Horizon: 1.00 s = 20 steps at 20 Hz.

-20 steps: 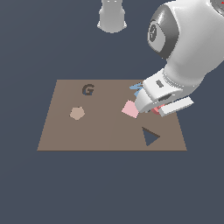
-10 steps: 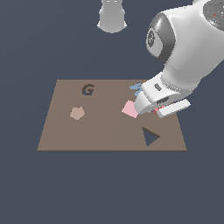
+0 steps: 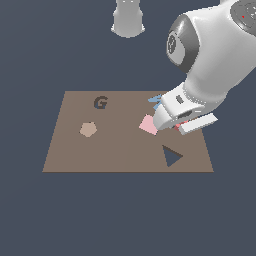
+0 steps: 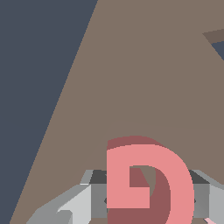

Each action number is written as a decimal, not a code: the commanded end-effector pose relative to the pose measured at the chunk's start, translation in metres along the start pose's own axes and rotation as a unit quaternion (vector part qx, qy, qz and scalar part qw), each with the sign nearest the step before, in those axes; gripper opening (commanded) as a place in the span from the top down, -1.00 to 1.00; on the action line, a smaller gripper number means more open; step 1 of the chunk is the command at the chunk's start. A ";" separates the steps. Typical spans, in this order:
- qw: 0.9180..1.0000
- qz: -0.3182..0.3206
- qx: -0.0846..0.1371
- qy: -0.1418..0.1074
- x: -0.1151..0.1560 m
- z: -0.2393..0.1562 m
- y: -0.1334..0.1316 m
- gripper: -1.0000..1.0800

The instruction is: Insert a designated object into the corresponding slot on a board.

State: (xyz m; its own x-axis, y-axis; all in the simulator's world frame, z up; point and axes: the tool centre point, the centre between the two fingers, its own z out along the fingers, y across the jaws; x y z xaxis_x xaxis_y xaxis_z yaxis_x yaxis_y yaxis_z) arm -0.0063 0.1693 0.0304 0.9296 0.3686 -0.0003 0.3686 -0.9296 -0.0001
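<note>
The coral-red G block (image 4: 175, 175) sits between my gripper's (image 4: 148, 199) two grey fingers (image 4: 78, 205), which press on both of its sides just above the brown board (image 4: 144, 78). In the exterior view my gripper (image 3: 178, 125) is low over the board's (image 3: 115, 150) right part, and only a sliver of the red G (image 3: 181, 123) shows under the hand. The dark G-shaped slot (image 3: 100, 103) lies near the board's far left, well away from the gripper.
A pink square (image 3: 148, 124) lies just left of the hand. A light blue letter (image 3: 156, 99) is partly hidden behind the hand. A dark triangle recess (image 3: 171, 156) lies in front of the hand. A tan pentagon (image 3: 88, 129) lies left. The robot base (image 3: 128, 17) stands beyond the board.
The hand has stayed low at the same spot over the board's right part. The arm above it has shifted slightly.
</note>
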 end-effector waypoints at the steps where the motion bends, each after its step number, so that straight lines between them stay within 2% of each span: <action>1: 1.000 0.007 0.000 0.000 -0.002 0.000 0.007 1.00; 6: 0.999 0.043 0.000 0.000 -0.017 -0.001 0.038 1.00; 11: 0.995 0.104 0.000 0.000 -0.047 -0.004 0.087 1.00; 16: 0.983 0.183 0.000 0.000 -0.095 -0.006 0.146 1.00; 20: 0.972 0.234 0.000 0.000 -0.132 -0.008 0.181 1.00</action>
State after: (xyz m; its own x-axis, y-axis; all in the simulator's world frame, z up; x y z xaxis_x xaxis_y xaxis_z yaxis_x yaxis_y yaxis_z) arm -0.0541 -0.0316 0.0375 0.9984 -0.0569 -0.0008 -0.0569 -0.9984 0.0013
